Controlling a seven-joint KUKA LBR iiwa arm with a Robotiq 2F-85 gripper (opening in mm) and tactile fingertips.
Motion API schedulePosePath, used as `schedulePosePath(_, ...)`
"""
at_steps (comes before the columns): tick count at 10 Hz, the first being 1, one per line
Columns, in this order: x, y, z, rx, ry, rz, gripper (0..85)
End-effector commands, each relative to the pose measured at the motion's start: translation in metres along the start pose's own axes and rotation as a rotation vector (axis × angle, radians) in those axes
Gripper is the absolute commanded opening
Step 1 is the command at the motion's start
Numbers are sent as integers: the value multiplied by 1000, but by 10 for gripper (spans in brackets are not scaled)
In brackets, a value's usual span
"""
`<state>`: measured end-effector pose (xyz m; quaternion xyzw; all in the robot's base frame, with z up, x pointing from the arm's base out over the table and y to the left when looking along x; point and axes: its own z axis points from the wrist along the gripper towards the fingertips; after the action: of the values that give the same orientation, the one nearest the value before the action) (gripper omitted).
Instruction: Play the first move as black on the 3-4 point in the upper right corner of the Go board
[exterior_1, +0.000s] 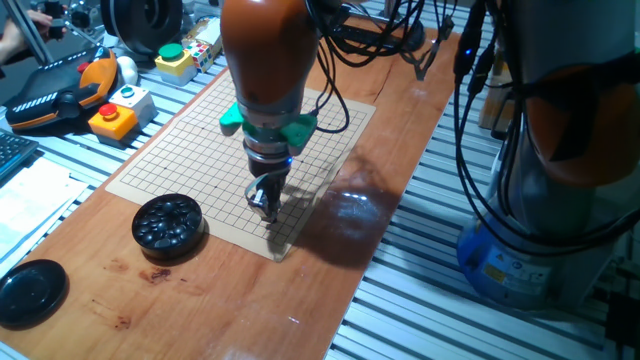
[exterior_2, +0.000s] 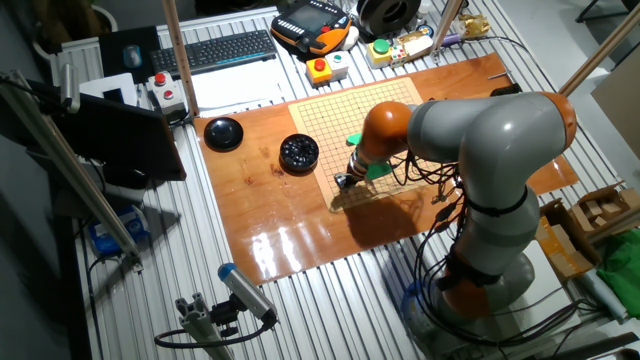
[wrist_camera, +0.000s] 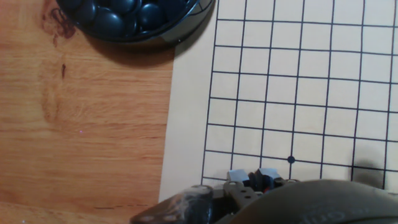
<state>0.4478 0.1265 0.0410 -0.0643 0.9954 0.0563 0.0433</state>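
From one fixed view, nearest on the wooden table (exterior_1: 330, 290) lies a plain black lid (exterior_1: 30, 293) at the near left corner, well apart from the rest. Just beyond it, right of the lid, a black bowl of stones (exterior_1: 168, 224) stands on the wood, just beside the near left edge of the Go board (exterior_1: 190, 150). The gripper (exterior_1: 265, 207) hangs low over the board's near corner, its tips close to the surface; contact cannot be confirmed. The fingers appear drawn narrow, but whether a black stone sits between them cannot be told: no single stone is discernible at the tips in any view. The hand view shows the bowl's rim (wrist_camera: 180, 31) at the upper left with glossy stones inside, the board's margin and grid lines, and a star dot (wrist_camera: 291, 160) just beside the blurred finger hardware (wrist_camera: 252, 177). The 3-4 point cannot be singled out on the grid. At the far left, beyond the board, sit button boxes (exterior_1: 118, 110) and an orange pendant (exterior_1: 60, 95).
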Motion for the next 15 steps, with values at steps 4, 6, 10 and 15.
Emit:
schedulePosePath(4,0,0,1,-6,45,10,217)
schedulePosePath(6,0,-1,2,-3,47,8,227)
schedulePosePath(10,0,-1,2,13,40,-12,230)
schedulePosePath(15,0,-2,3,22,50,-18,240)
